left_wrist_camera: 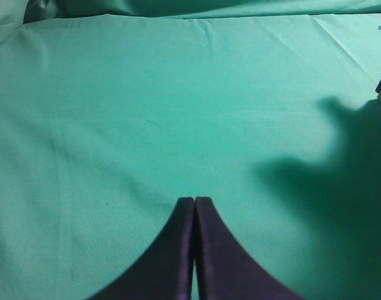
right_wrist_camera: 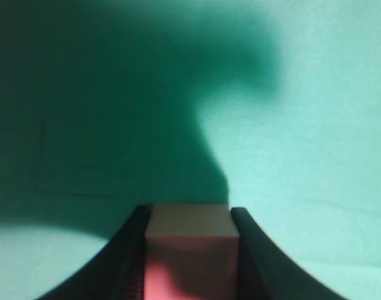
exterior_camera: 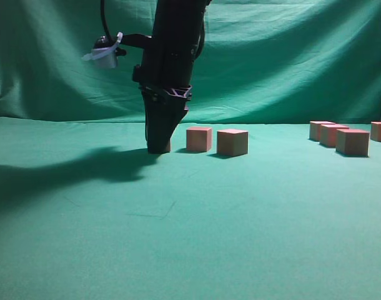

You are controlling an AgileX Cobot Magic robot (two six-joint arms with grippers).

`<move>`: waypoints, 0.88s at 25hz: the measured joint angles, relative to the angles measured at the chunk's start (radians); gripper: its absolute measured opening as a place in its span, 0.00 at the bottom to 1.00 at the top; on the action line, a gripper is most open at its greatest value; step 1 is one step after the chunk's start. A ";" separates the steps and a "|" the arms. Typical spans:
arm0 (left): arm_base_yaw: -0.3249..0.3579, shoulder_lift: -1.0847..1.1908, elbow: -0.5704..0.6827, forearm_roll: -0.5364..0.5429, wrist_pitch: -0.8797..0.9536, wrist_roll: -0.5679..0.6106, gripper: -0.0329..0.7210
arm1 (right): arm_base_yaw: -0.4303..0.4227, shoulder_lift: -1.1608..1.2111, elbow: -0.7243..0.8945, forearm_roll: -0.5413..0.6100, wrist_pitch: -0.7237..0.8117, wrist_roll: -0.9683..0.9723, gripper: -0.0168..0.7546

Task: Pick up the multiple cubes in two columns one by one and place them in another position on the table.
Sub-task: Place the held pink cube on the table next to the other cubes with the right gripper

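Right hand (right_wrist_camera: 190, 250) — vertical, clamping cube (right_wrist_camera: 192, 253)

1. The table (exterior_camera: 190, 237) carried every cube, with the backdrop (exterior_camera: 290, 56) hanging behind its far edge.
2. The right gripper (exterior_camera: 157, 147) stood upright left of centre, its tips down at the table, a cube (right_wrist_camera: 190, 250) between its fingers.
3. Just right of it sat 2 cubes: 1 (exterior_camera: 198, 139) farther back, 1 (exterior_camera: 232, 142) slightly nearer and to the right.
4. Well apart, toward the right edge, lay a cluster: 3 cubes (exterior_camera: 352, 142) stepping back and leftward, with two more at the edge.
5. The left gripper (left_wrist_camera: 194, 206) hung over bare table, away from all cubes.
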 joint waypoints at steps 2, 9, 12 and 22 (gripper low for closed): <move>0.000 0.000 0.000 0.000 0.000 0.000 0.04 | 0.000 0.000 0.000 0.000 0.000 0.004 0.36; 0.000 0.000 0.000 0.000 0.000 0.000 0.04 | 0.000 0.000 0.000 0.000 0.001 0.046 0.36; 0.000 0.000 0.000 0.000 0.000 0.000 0.04 | 0.000 0.000 0.000 -0.004 -0.002 0.070 0.50; 0.000 0.000 0.000 0.000 0.000 0.000 0.04 | 0.000 -0.016 0.000 -0.006 -0.022 0.132 0.80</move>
